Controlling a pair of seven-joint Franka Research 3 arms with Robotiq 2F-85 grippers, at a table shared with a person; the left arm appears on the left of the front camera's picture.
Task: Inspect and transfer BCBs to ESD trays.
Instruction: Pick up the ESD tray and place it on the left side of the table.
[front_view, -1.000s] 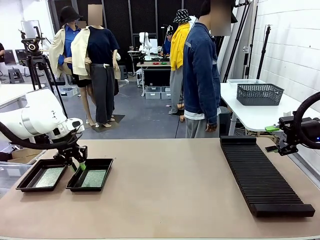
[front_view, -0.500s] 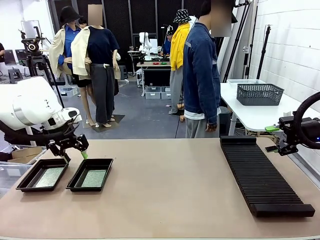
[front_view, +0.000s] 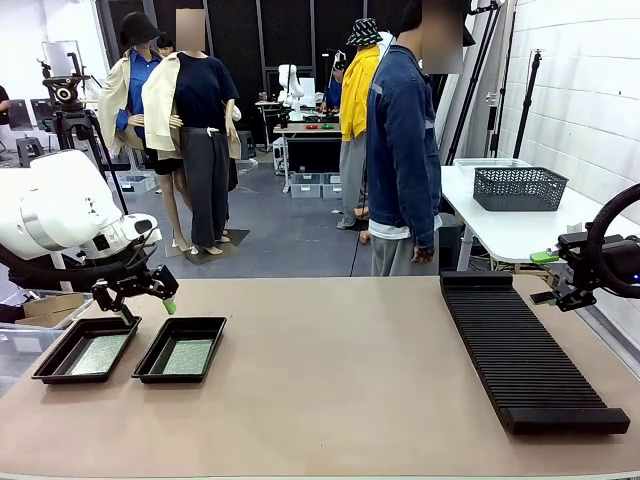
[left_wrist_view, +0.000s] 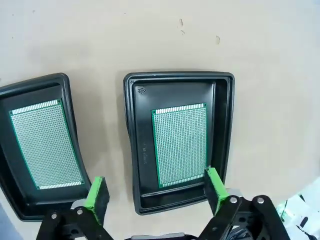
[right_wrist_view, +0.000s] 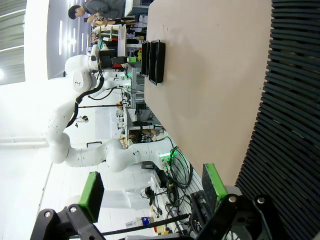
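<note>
Two black ESD trays stand side by side at the table's far left, the left tray (front_view: 62, 379) and the right tray (front_view: 170, 379). A green BCB (front_view: 98, 354) lies flat in the left one and another BCB (front_view: 188, 357) in the right one. My left gripper (front_view: 137, 303) hangs open a little above the trays' far edge, holding nothing. The left wrist view looks down on the right tray (left_wrist_view: 131, 150) with its BCB (left_wrist_view: 181, 145), the left tray (left_wrist_view: 40, 82) with its BCB (left_wrist_view: 45, 145), and the open left gripper (left_wrist_view: 155, 189). My right gripper (front_view: 545, 277) is open at the table's right edge.
A long black ribbed rack (front_view: 525, 350) lies along the right of the table, beside the right gripper (right_wrist_view: 152, 190). A person in a denim jacket (front_view: 400, 150) stands at the far edge. A grey wire basket (front_view: 520, 187) sits on a white side table.
My left gripper has opened and risen up and to the left, away from the right tray, where the board now lies flat. The right arm has not moved.
</note>
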